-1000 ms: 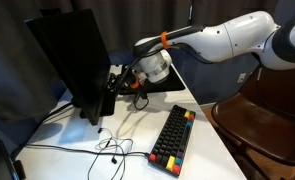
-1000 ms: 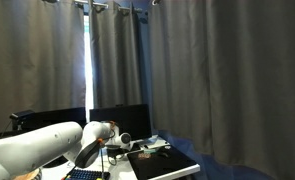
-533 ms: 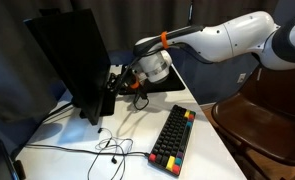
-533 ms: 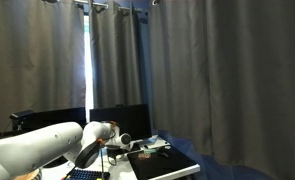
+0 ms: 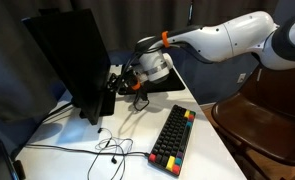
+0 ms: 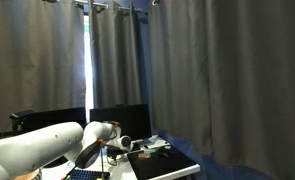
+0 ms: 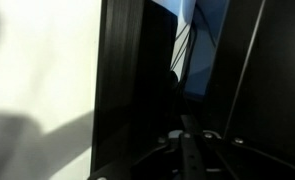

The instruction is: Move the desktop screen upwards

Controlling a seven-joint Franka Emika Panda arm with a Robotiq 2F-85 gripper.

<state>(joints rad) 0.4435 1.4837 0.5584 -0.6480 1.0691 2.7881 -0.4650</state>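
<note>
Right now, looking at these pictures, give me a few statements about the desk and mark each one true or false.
1. The desktop screens lie flat on the table. False: they stand upright.
2. The gripper is at one screen's lower edge. True.
3. The keyboard is in the gripper. False: it lies on the table, apart from the gripper.
4. Loose cables lie on the table. True.

Two desktop screens [image 5: 72,60]; one keyboard [image 5: 174,138]; one white table [image 5: 62,140]
</note>
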